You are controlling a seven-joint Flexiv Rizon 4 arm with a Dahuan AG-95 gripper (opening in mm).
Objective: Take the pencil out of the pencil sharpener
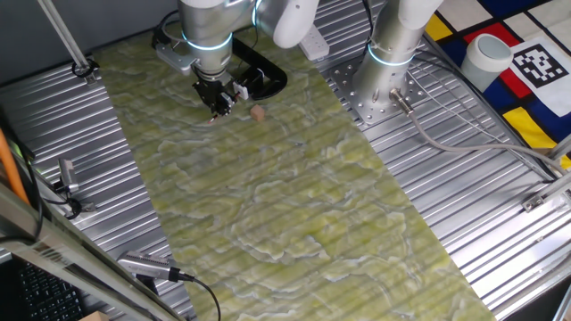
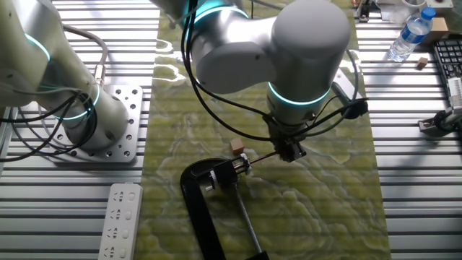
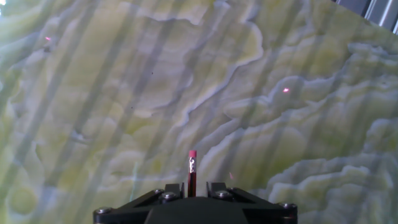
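Ribbed metal table (image 1: 500,223) is noted, with a green-yellow marbled mat (image 1: 294,205) laid down its middle. At the far end of the mat in one fixed view, a black C-clamp (image 2: 206,209) is seen lying flat; a small silver and black sharpener (image 2: 234,167) appears to be held at its screw end, though the detail is too small to be sure. A tiny tan block (image 2: 237,146) is seen just beside it, apart from the work.

The pencil (image 2: 266,156) is seen as a thin reddish-brown line running between the sharpener and the gripper (image 2: 291,152). Its long axis lies nearly level with the mat, sloping slightly up toward the jaws. In the hand view the pencil (image 3: 192,171) is pinched between the two narrow-set jaws, its pink end pointing away from the camera over bare mat. The jaws are judged closed on the pencil's outer end.

Whether the tip is still seated in the sharpener cannot be told; in the other fixed view the two seem touching or just apart. The coming move is judged to turn on this axis: a pull straight along the pencil, away from the sharpener, is called for, since a sideways drag could snap the lead.

The arm is posed with the wrist pointing steeply down over the mat, cables looped around it.
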